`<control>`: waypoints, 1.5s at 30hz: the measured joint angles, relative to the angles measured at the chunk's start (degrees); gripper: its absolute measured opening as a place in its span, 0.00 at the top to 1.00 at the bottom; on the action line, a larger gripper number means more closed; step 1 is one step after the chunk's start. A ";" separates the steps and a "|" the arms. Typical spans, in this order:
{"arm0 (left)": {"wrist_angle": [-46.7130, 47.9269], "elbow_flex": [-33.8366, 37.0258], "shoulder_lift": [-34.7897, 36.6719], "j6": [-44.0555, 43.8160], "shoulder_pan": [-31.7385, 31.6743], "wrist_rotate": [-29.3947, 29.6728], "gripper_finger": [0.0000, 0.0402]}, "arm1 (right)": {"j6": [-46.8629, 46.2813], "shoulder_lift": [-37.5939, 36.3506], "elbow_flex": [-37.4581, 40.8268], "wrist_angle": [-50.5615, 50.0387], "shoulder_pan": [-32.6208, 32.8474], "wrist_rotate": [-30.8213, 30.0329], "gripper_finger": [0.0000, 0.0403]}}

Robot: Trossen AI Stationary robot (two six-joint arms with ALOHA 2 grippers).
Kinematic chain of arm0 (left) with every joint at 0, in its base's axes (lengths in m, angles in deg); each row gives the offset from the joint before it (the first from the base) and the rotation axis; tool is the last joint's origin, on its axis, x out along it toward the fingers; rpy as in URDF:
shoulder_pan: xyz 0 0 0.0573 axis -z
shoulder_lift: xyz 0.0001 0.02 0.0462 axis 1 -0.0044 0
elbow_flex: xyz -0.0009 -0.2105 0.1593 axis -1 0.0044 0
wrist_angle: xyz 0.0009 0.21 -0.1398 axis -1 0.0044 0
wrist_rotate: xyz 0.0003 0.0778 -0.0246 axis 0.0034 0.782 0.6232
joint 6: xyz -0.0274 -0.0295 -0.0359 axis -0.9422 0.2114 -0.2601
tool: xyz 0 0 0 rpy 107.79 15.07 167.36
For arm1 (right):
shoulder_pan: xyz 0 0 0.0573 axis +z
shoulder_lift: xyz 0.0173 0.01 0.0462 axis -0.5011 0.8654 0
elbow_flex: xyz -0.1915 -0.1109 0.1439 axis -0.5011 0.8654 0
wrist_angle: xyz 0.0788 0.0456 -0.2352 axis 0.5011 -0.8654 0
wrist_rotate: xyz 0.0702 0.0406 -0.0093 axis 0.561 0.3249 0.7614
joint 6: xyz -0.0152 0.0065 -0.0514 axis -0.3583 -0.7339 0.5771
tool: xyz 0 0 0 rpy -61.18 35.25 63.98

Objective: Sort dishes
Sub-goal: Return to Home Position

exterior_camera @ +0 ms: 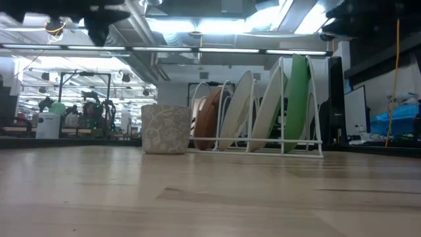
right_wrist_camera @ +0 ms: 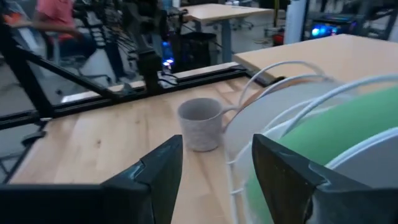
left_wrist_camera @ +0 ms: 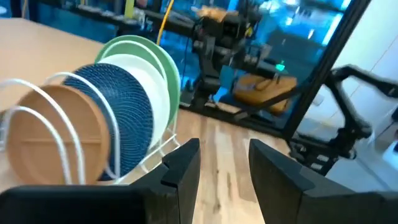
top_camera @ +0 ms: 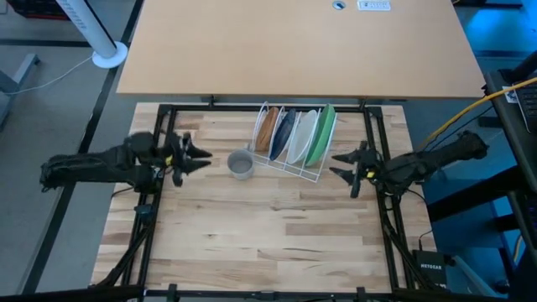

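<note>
Seen from above, brown-orange plate (top_camera: 267,130), dark blue plate (top_camera: 284,132), white plate (top_camera: 302,138) and green plate (top_camera: 323,134) stand on edge in the wire rack (top_camera: 295,170); at table height, the grey cup (exterior_camera: 165,129) sits just beside it; left gripper (left_wrist_camera: 224,152) has its fingers parted, empty; right gripper (right_wrist_camera: 217,146) likewise.

Small black box (top_camera: 434,267) just off table's right corner, seen in high view: white lettering, appears to read NETGEAR. White sticker (top_camera: 373,5) on tan desk (top_camera: 294,50): print too small to read.
</note>
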State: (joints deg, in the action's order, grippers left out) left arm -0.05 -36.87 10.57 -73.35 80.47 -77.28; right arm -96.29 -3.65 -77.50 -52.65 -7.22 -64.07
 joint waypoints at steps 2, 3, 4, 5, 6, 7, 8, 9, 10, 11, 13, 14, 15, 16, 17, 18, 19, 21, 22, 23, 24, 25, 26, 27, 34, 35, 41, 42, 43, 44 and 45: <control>-6.26 6.28 2.22 -1.66 2.41 2.96 0.68 | -0.63 -0.36 4.00 5.48 0.00 1.07 0.51; -8.81 9.29 3.18 -2.87 3.34 4.69 0.68 | -0.94 -0.43 5.83 7.46 0.01 1.28 0.51; -11.26 12.19 4.00 -4.38 4.27 6.22 0.68 | -1.21 -0.44 7.47 9.29 0.00 1.42 0.51; -13.29 14.92 4.56 -5.78 5.11 7.43 0.68 | -1.69 -0.42 8.97 11.18 0.00 1.55 0.51; -15.63 17.40 5.04 -6.85 5.98 7.99 0.68 | -2.30 -0.40 10.41 12.95 0.00 1.60 0.51; -18.08 19.60 5.50 -7.20 6.81 8.19 0.68 | -2.40 -0.42 11.75 14.61 0.02 1.59 0.51; -21.09 21.43 5.93 -7.57 7.61 8.52 0.68 | -2.41 -0.42 13.02 16.60 0.00 1.57 0.51; -24.26 22.92 6.22 -7.36 8.26 8.88 0.68 | -2.43 -0.42 14.35 18.51 0.00 1.59 0.51; -26.57 24.16 6.44 -6.74 8.81 9.47 0.68 | -2.41 -0.42 15.64 20.37 0.00 1.58 0.51; -28.15 25.21 6.59 -6.24 9.33 10.42 0.68 | -2.46 -0.42 17.04 22.12 0.00 1.57 0.51; -28.70 25.99 6.64 -4.82 10.15 12.21 0.68 | -3.07 -0.40 20.23 27.17 0.00 1.59 0.51; -28.07 25.97 6.67 -3.84 10.48 13.09 0.68 | -3.91 -0.42 21.80 29.70 0.00 1.59 0.51; -27.81 25.97 6.66 -3.05 10.70 13.63 0.68 | -4.89 -0.42 23.45 32.06 0.00 1.59 0.51; -27.63 25.97 6.67 -1.87 10.83 13.71 0.68 | -5.96 -0.42 25.14 33.82 0.00 1.59 0.51; -26.87 25.97 6.68 -1.05 10.94 13.77 0.68 | -7.28 -0.42 26.69 35.11 0.00 1.59 0.51; -26.14 25.97 6.66 -0.59 11.09 13.82 0.68 | -8.54 -0.34 27.24 34.93 0.00 1.48 0.51; -25.23 25.97 6.66 -0.44 11.20 13.81 0.68 | -9.51 -0.35 27.20 33.83 0.00 1.54 0.51; -23.99 25.99 6.64 -1.19 11.19 13.78 0.68 | -9.94 -0.47 27.19 31.51 0.01 1.52 0.51; -22.94 25.99 6.64 -1.89 11.21 13.83 0.68 | -9.88 -0.40 27.19 31.40 0.02 1.55 0.51; -21.99 25.99 6.67 -2.11 11.17 13.83 0.68 | -9.76 -0.29 27.19 31.20 0.02 1.57 0.51; -21.24 25.99 6.66 -2.16 11.19 13.82 0.68 | -9.59 -0.16 27.19 30.71 0.02 1.56 0.51; -20.28 25.99 6.66 -2.16 11.19 13.82 0.68 | -9.12 0.00 27.19 29.83 0.02 1.49 0.51; -19.30 25.99 6.66 -2.16 11.19 13.80 0.68 | -8.23 0.01 27.19 28.63 0.00 1.28 0.51; -18.26 25.99 6.66 -2.18 11.19 13.80 0.68 | -7.50 0.01 27.19 27.59 0.00 0.72 0.51; -10.18 25.99 6.63 -2.20 11.19 13.79 0.68 | 3.04 -0.72 26.91 25.19 0.00 -9.04 0.51; -8.89 25.99 6.63 -2.20 11.19 13.78 0.68 | 5.08 -1.20 26.36 24.96 0.00 -10.31 0.51; -5.72 25.99 6.28 -2.21 11.17 13.39 0.68 | 13.12 -6.61 21.50 23.60 0.06 -3.94 0.51; -5.74 25.99 6.29 -2.21 11.17 13.38 0.68 | 13.37 -8.06 20.90 22.13 0.04 -1.21 0.51; -5.77 25.99 6.29 -2.22 11.17 13.38 0.68 | 13.66 -9.50 20.43 20.72 0.04 0.91 0.51; -5.71 25.99 6.31 -2.22 11.17 13.38 0.68 | 13.79 -10.94 20.14 19.27 0.04 2.66 0.51; -5.58 25.99 6.29 -2.21 11.17 13.34 0.68 | 13.82 -12.32 20.11 17.90 0.04 4.21 0.51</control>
State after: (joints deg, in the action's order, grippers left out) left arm -5.63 -10.88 16.86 -75.56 91.64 -63.94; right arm -82.47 -15.97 -57.39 -34.75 -7.18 -59.86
